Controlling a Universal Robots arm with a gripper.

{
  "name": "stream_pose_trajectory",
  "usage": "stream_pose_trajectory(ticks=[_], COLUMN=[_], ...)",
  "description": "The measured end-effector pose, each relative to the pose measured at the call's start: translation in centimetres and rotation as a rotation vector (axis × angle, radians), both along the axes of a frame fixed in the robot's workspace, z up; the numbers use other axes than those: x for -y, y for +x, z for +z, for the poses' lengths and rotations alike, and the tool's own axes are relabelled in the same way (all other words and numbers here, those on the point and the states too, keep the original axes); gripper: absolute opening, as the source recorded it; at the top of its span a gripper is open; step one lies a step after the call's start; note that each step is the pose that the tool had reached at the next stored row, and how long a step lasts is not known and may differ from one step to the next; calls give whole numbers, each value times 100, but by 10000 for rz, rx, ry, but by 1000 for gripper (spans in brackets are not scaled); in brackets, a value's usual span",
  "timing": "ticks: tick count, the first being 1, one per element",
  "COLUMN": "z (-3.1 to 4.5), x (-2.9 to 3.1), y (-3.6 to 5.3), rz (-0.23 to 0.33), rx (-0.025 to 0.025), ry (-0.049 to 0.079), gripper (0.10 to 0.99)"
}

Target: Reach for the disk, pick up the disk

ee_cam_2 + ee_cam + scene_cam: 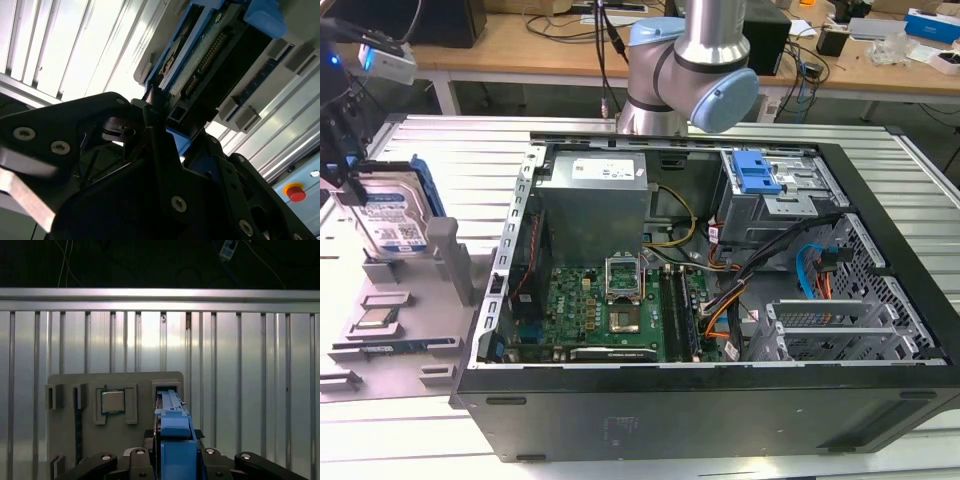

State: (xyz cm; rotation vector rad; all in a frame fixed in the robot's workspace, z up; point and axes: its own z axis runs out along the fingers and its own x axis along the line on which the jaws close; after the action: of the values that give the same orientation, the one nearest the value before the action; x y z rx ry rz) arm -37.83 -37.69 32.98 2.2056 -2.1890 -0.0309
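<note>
One arm (695, 75) reaches to the exterior view's left — claw (176, 460) clamped on the upright disk (392, 215).

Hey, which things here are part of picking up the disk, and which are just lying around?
Part of the job:
- the disk, on edge at the grey fixture
- the gripper, right at the disk

Just lying about:
- the open computer case
- the small chip
- the blue latch piece
</note>
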Motion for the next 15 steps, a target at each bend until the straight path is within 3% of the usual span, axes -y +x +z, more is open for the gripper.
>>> stream_pose_trajectory(ticks=[15], z=[148], x=[0], y=[4], rz=[0], rx=[0], ry=[0], gripper=[365])
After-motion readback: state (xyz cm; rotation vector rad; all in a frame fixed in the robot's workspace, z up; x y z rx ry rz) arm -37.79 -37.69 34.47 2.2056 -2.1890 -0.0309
